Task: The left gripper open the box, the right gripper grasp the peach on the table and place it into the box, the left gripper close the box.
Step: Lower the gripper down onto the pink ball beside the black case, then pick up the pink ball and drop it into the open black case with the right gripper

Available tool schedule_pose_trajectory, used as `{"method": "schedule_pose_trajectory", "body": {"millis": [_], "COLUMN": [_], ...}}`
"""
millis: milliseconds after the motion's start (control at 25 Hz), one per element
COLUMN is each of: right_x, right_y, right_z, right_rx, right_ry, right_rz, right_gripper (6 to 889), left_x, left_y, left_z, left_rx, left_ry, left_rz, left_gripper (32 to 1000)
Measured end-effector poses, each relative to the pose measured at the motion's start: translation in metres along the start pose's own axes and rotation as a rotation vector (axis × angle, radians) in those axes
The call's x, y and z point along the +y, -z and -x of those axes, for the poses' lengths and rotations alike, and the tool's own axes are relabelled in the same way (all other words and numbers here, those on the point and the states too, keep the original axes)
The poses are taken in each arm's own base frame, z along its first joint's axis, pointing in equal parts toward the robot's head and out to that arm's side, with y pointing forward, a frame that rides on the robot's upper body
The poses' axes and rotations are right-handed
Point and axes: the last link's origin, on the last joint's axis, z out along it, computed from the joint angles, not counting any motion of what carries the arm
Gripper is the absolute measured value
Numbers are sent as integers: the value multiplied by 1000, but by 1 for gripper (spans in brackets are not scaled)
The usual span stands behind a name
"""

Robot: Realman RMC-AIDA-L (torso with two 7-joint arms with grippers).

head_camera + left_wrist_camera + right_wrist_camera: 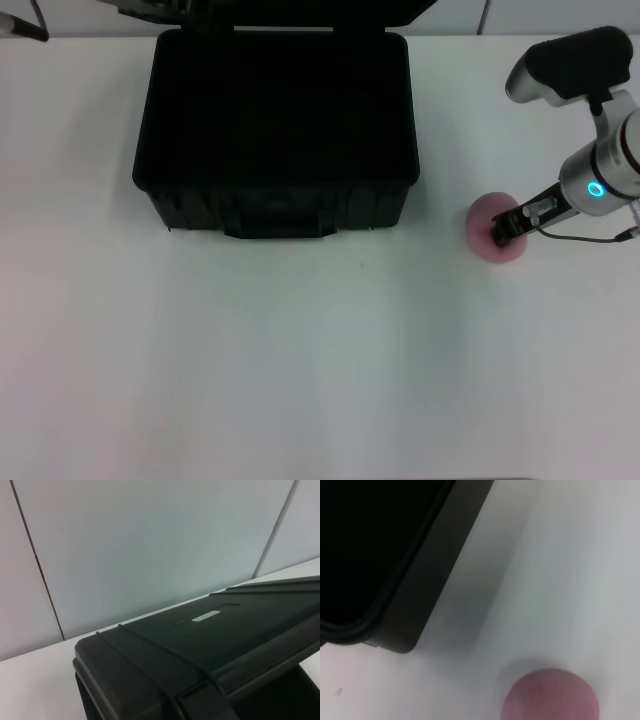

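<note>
The black box (280, 205) stands open at the back middle of the white table, its interior dark and its lid raised at the far edge. In the left wrist view the lid (165, 645) is close, with its white label (206, 616) showing. The pink peach (486, 234) lies on the table to the right of the box. My right gripper (512, 226), on the cyan-ringed arm, hangs over the peach's right half. The right wrist view has the peach (549, 698) below the camera, with the box corner (417, 600) beside it. My left gripper is just in view at the top edge of the head view.
The white table (300, 370) stretches bare in front of the box. A thin cable (585, 238) trails from the right arm. A dark piece of equipment (22, 22) pokes in at the back left corner. A panelled wall (150, 545) rises behind the box.
</note>
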Motion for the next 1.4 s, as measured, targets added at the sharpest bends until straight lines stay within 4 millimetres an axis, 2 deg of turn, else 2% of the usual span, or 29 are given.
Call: {"method": "schedule_pose_trajectory", "body": {"millis": [200,640,1080,1400], "right_x": [-1,2,-7,-9], "right_y": [1,8,28,55], "right_z": [0,5,9,20], "right_rx": [2,2,-18,-57], "right_ry": [1,28,19,72], "right_rz": [-1,8,58,61], "right_gripper": [159,64,39,40], "left_x": [0,-2,-3,-4], "left_y": [0,0,0,0], "left_z": [0,2,2,3], "left_rx": [-1,-3,-4,-5], "left_ry": [1,4,5,6], "left_rz": [0,-3,-7,-9], "left_gripper": [373,373,373,373]}}
